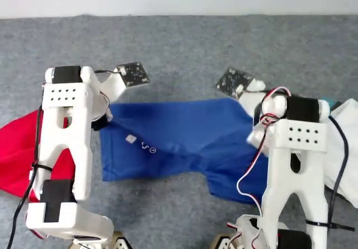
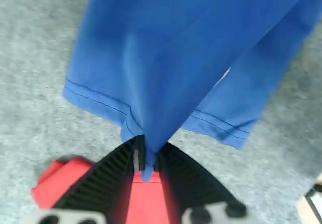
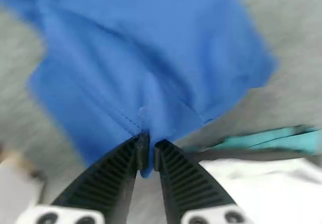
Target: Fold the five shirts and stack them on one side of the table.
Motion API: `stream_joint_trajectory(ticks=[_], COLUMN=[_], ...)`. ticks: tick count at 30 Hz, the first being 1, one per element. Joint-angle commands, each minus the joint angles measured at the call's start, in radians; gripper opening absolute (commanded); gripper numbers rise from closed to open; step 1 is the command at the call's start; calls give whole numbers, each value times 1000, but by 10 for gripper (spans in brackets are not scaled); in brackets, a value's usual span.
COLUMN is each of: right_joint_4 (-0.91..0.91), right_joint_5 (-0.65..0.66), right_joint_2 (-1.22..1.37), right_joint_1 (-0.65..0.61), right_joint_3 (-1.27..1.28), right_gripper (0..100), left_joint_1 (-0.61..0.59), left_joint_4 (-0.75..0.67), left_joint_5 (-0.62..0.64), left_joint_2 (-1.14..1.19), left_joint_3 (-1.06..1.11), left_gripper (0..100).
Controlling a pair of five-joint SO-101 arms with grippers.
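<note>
A blue shirt (image 1: 184, 142) hangs stretched between the two arms over the grey table (image 1: 184, 42), its lower part resting on the cloth. My left gripper (image 2: 148, 158) is shut on the blue shirt's (image 2: 196, 48) edge, pinching a fold of fabric. At the other end, my right gripper (image 3: 149, 153) is shut on the blue shirt's (image 3: 146, 63) hem. In the high view the left arm (image 1: 67, 126) stands at the shirt's left end and the right arm (image 1: 293, 148) at its right end.
A red shirt (image 1: 17, 154) lies at the table's left edge, also seen as red cloth (image 2: 58, 181) under the left gripper. A white shirt (image 1: 344, 142) lies at the right edge, with a teal one (image 3: 274, 138) beside white fabric (image 3: 261, 183).
</note>
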Motion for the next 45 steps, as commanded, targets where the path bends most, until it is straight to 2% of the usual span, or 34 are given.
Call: stream_joint_trajectory(ticks=[1, 10, 21, 24, 27, 32, 43, 45], right_joint_4=[131, 134, 107, 108, 119, 131, 84, 39], right_joint_5=[2, -12, -12, -12, -12, -12, -20, -32], right_joint_2=[-44, -53, -51, -51, -51, -54, -42, -42], right_joint_1=[22, 191, 200, 200, 200, 208, 205, 193], right_joint_3=[-38, 115, 175, 175, 172, 169, -2, -2], right_gripper=[10, 10, 11, 17, 66, 255, 253, 251], left_joint_1=[11, 12, 11, 8, -8, -32, -32, -31], left_joint_4=[23, 18, 28, 61, 77, 77, 68, 26], left_joint_5=[-9, -6, -6, -9, -6, -5, -2, 57], left_joint_2=[-51, -51, -58, -60, -63, -150, -459, -456], left_joint_3=[-7, 147, 223, 243, 246, 249, 349, 348], left_gripper=[14, 15, 20, 58, 80, 130, 164, 163])
